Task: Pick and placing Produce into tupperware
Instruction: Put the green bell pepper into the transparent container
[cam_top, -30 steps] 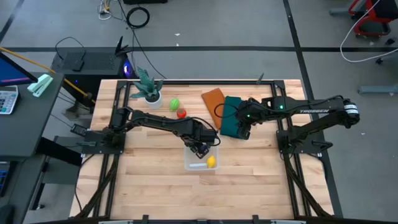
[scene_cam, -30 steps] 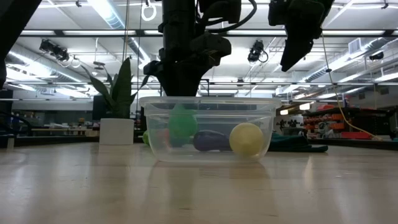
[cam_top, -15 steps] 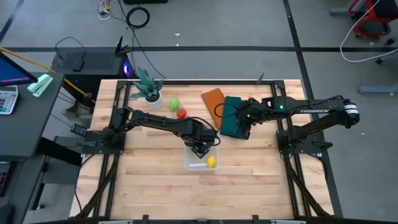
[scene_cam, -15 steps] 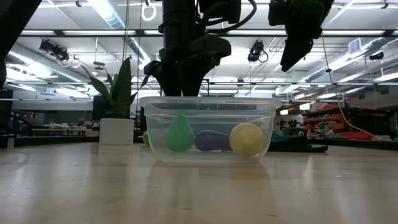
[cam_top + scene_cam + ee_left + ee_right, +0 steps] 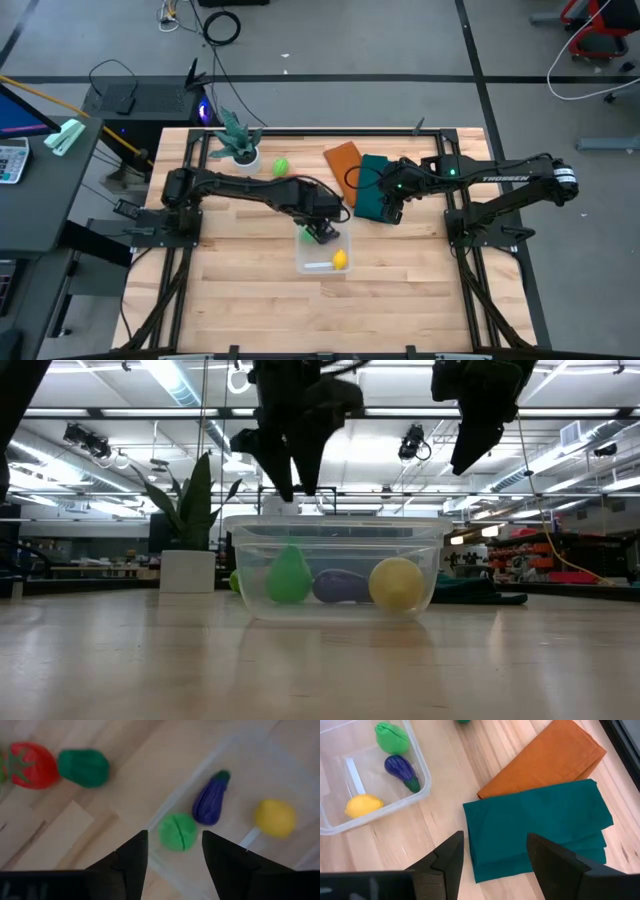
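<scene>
The clear tupperware (image 5: 300,262) (image 5: 335,530) stands on the table near its middle. On its floor lie a light green fruit (image 5: 177,831) (image 5: 288,575), a purple eggplant (image 5: 210,799) and a yellow lemon (image 5: 274,817) (image 5: 340,260). A red tomato (image 5: 30,765) and a dark green piece (image 5: 83,767) (image 5: 281,166) rest on the wood beyond it. My left gripper (image 5: 320,232) (image 5: 295,485) hangs open above the tupperware's far left part, over the light green fruit, holding nothing. My right gripper (image 5: 392,215) (image 5: 495,840) waits open above the dark green cloth.
An orange cloth (image 5: 343,160) (image 5: 545,760) and a dark green cloth (image 5: 372,185) (image 5: 540,825) lie folded at the far right. A potted plant (image 5: 238,145) (image 5: 190,540) stands at the far left. A white strip (image 5: 352,770) lies inside the tupperware.
My left gripper has let go of the light green fruit, which has dropped onto the tupperware's floor beside the eggplant. The gripper has then risen clear of the tupperware's rim. My right arm has kept still.
</scene>
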Robot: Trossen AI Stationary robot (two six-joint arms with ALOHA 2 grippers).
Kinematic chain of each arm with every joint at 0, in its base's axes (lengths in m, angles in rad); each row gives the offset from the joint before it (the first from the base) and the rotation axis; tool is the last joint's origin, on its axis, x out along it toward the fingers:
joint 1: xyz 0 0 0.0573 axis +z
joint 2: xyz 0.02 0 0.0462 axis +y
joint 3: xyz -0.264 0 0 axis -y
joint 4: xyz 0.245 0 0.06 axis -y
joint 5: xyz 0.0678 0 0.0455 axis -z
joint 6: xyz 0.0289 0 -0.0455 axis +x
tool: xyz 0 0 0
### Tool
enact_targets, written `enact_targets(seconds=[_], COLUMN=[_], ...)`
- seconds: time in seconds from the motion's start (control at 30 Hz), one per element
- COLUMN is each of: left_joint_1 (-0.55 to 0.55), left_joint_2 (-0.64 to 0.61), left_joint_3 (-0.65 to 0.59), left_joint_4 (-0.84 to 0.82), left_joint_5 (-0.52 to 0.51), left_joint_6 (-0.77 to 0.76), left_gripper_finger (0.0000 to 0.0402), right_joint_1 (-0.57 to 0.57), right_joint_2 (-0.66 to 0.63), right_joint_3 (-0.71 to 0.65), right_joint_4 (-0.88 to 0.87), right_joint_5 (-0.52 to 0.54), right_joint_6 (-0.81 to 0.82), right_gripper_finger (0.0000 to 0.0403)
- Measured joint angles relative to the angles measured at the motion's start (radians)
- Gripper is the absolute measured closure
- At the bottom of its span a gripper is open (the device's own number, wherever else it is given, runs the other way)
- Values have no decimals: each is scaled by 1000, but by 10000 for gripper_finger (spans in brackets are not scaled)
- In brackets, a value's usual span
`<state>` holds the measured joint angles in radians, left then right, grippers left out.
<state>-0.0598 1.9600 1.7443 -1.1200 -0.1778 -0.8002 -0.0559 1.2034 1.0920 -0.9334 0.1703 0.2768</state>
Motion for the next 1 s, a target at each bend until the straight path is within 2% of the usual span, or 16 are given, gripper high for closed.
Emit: enact_targets(seconds=[0.3, 0.5, 0.77, 1.0], left_joint_1=[87, 151, 210, 214], left_joint_2=[-93, -93, -92, -88], left_joint_3=[1, 0, 0, -1], left_joint_4=[10, 11, 18, 36], left_joint_5=[-2, 86, 105, 108], left_joint_6=[-13, 35, 0, 0], left_gripper_finger=[209, 203, 206, 194], right_joint_1=[0, 0, 0, 0], right_joint_2=[0, 0, 0, 0], right_joint_3=[0, 0, 0, 0], right_joint_4=[13, 25, 42, 45], right_joint_5=[-12, -16, -21, -22], right_joint_6=[8, 8, 12, 13], right_gripper_finger=[225, 225, 225, 225])
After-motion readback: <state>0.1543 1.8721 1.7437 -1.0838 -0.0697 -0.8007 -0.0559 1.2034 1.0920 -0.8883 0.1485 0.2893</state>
